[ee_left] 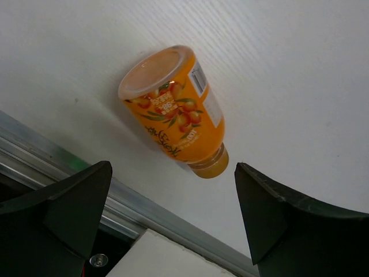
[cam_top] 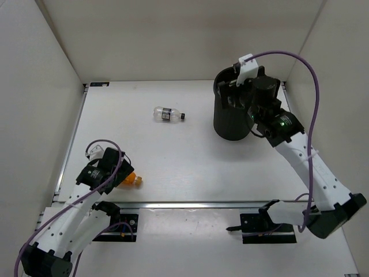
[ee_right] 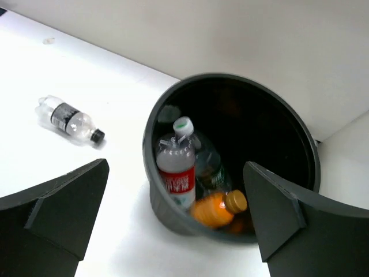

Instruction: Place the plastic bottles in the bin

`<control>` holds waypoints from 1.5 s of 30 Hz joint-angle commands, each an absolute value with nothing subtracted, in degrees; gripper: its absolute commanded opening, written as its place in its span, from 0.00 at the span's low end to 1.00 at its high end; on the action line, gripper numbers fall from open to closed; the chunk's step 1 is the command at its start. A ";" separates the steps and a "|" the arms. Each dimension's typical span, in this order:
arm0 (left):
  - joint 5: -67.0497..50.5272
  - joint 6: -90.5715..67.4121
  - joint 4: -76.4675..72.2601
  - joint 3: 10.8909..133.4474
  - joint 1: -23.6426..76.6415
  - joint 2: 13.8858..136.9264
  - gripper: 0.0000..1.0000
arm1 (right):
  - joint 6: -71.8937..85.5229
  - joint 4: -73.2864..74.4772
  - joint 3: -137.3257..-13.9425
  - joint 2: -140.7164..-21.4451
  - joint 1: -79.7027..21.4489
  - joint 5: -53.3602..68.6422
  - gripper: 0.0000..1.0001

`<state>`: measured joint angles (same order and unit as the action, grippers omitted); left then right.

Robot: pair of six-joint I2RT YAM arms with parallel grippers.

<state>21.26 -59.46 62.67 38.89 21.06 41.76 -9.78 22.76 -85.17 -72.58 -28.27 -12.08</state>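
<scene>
While I am watching from the overhead view, the right arm [cam_top: 302,158] is reaching from its base up to the bin [cam_top: 230,124], its wrist hanging over the bin's rim and tipping downward. The right jaws are standing spread wide with nothing between them, the bin's mouth [ee_right: 151,124] showing below. Inside the bin, the red-white label bottle [ee_right: 176,173] is leaning upright beside the green label bottle [ee_right: 210,170], and an orange bottle [ee_right: 216,210] is lying at the bottom. Left of the bin, the dark label bottle [cam_top: 165,115] is lying on its side on the surface [cam_top: 173,167], its black cap pointing toward the bin. Well apart from the bin, the left arm [cam_top: 81,216] is folding low, wrist angled down. The left jaws are gaping over the second orange bottle [ee_left: 179,112], which is lying on its side between them, untouched.
</scene>
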 commanded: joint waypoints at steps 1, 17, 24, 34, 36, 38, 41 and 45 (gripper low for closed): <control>21.27 -66.70 61.00 35.17 22.32 40.34 0.99 | -8.95 24.70 -81.75 -68.30 -34.42 -19.66 0.99; 22.15 -64.87 37.27 26.19 21.88 52.28 0.86 | 5.45 31.90 -68.84 -54.86 -26.64 2.01 0.99; 24.95 -60.22 34.45 33.64 22.50 57.30 0.52 | 6.41 37.78 -54.52 -48.61 -34.78 7.22 1.00; 26.62 -42.30 27.17 72.97 36.02 76.26 0.37 | 12.92 39.29 -40.52 -47.65 -28.76 2.00 1.00; 27.51 -37.98 24.62 82.73 40.59 81.44 0.40 | 13.71 38.50 -38.42 -44.50 -21.92 5.87 0.99; 25.77 -35.08 21.73 92.69 42.27 88.74 0.41 | 11.79 37.10 -38.23 -40.80 -17.50 11.04 0.99; 17.53 -34.90 11.38 99.03 42.80 96.03 0.42 | 9.77 38.05 -39.37 -39.38 -12.40 12.83 1.00; 14.86 -32.00 14.21 122.55 45.78 112.29 0.48 | 8.09 39.81 -40.78 -40.86 -11.42 10.56 0.99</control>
<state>19.49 -36.10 15.53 110.63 44.16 103.63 10.02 40.29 -38.65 -39.51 -11.18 9.50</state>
